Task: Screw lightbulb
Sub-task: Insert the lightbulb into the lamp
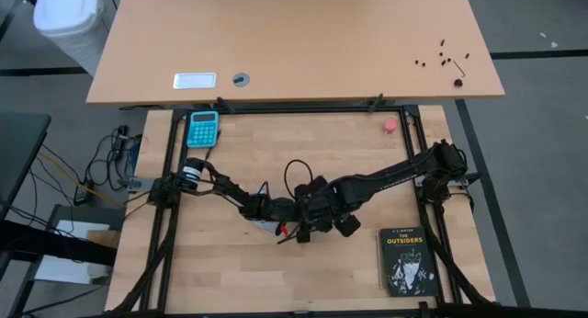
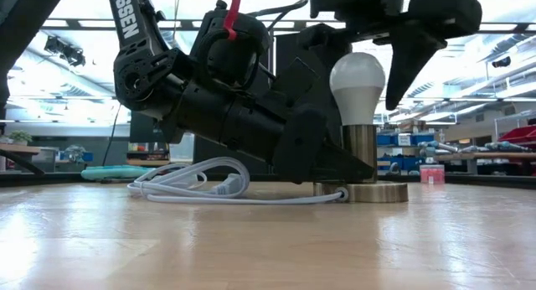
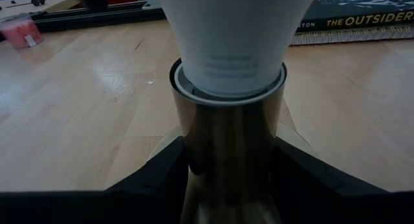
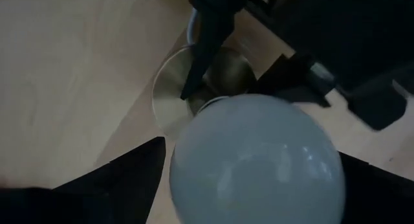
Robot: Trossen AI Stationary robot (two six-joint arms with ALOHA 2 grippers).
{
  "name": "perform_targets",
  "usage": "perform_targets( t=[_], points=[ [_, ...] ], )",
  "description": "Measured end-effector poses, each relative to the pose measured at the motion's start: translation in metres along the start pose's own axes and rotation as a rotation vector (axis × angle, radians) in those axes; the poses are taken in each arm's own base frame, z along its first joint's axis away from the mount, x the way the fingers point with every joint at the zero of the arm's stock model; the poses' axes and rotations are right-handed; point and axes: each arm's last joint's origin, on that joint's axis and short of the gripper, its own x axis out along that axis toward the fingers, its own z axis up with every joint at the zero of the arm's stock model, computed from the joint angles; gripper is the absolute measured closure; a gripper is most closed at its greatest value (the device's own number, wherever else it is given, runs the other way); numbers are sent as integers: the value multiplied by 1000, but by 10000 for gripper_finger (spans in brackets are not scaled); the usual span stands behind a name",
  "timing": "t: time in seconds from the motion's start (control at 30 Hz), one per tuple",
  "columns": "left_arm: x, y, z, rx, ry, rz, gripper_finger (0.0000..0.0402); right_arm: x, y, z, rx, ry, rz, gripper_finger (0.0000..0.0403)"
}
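Note:
The white lightbulb (image 2: 358, 79) stands upright with its base in the brassy socket (image 2: 362, 152), whose round base disc (image 2: 368, 192) lies flat on the table. My left gripper (image 2: 335, 160) reaches in low from the table's left and is shut on the socket's column. My right gripper (image 4: 252, 156) hangs over the bulb, pointing down. It is open, with one finger on each side of the bulb's globe. In the low view its finger (image 2: 409, 59) stands clear of the glass. My left gripper pinches the socket's upright column (image 3: 226, 146) between its two fingers (image 3: 169, 175), just below the rim where the bulb goes in. The fingers come nearly level, slanting a little down, from the table's left. The socket stands upright with its disc on the table.
The socket's white cord (image 2: 193, 183) lies coiled on the table beside the left arm. A black book (image 1: 406, 260) lies at the near right, a blue calculator (image 1: 203, 128) at the far left and a small pink round object (image 1: 390, 125) at the far right.

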Motion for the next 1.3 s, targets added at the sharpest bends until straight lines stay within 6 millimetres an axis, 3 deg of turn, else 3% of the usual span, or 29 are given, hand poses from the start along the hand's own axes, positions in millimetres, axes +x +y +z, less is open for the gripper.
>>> perform_targets(
  t=[0.67,1.3],
  points=[
    [0,0,0,-1,-1,3,201,-1,3,8,-568,-89,14,51],
    [0,0,0,6,-3,14,201,-1,4,8,-847,-95,2,81]
  ],
)
